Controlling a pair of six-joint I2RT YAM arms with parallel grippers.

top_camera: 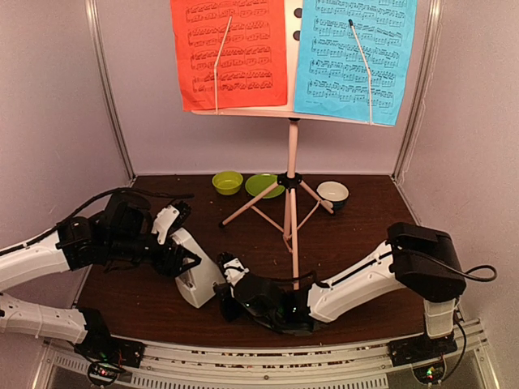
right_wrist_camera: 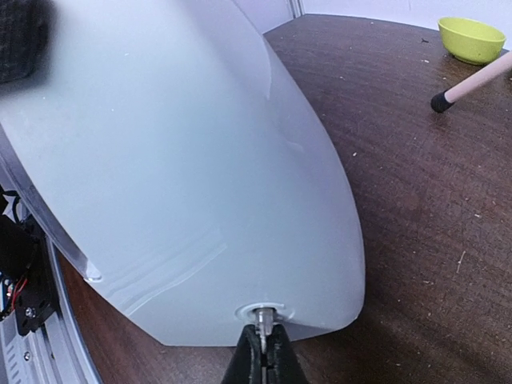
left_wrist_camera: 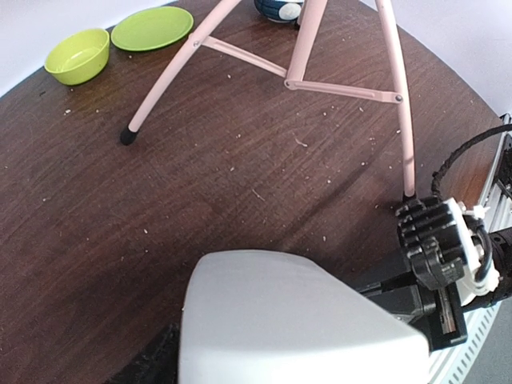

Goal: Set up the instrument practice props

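Note:
The white pyramid metronome [top_camera: 195, 277] stands near the table's front left; it fills the lower middle of the left wrist view [left_wrist_camera: 296, 320] and much of the right wrist view [right_wrist_camera: 176, 160]. My left gripper [top_camera: 186, 259] is shut on its upper part, its fingers mostly hidden behind the body. My right gripper [top_camera: 225, 284] is shut on a small peg [right_wrist_camera: 262, 314] low on the metronome's side. The pale pink music stand [top_camera: 292, 162] stands at the back on tripod legs [left_wrist_camera: 300, 56], with a red page [top_camera: 231, 53] and a cyan page [top_camera: 353, 57] on it.
A lime-green bowl [top_camera: 227, 182], a lime-green plate [top_camera: 264, 185] and a small white-and-dark bowl [top_camera: 332, 193] sit at the back by the stand's legs. One leg tip [right_wrist_camera: 438, 102] lies close to the metronome. A metal rail [top_camera: 268, 365] runs along the near edge.

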